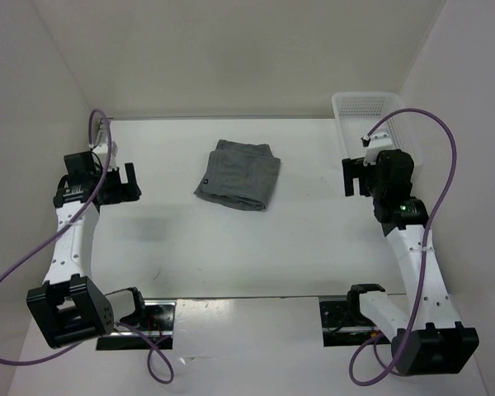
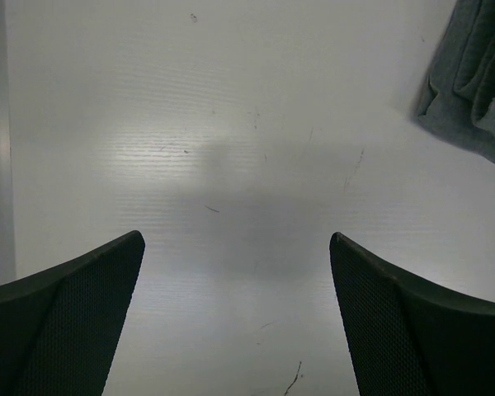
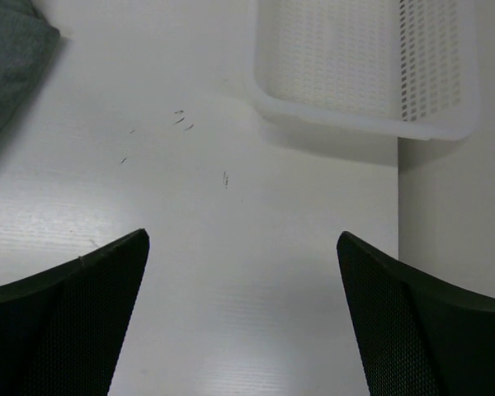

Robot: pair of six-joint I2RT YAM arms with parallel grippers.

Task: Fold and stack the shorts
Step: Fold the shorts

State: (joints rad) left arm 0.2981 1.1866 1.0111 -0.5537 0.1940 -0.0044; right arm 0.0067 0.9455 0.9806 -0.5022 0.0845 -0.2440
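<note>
Lying folded on the white table (image 1: 231,247), the grey shorts (image 1: 238,175) sit a bit back of centre, btwn the two arms. They make a compact, squarish bundle w/ layered edges along the back and left sides and a tiny dark tag at the near-left edge. Nothing touches them.

On the left, the left gripper (image 1: 122,181) hovers over the table, well apart from the shorts. Its claw is released: fingers (image 2: 74,313) are spread wide w/ only bare tabletop btwn them. In the left wrist view a corner of the shorts shows at upper right, beyond the right-hand finger.

On the right, the right gripper (image 1: 352,176) hangs near the white mesh basket (image 1: 371,103), which stands at the far right corner by the wall. This claw is released too, w/ both fingers (image 3: 66,313) wide apart, grasping nothing, bare table btwn. The right wrist view has the basket's near rim ahead & to the right, and an edge of the shorts at upper left.

Purple cables (image 1: 445,165) loop off both arms. Faint scuffs (image 3: 181,122) mark the tabletop.
</note>
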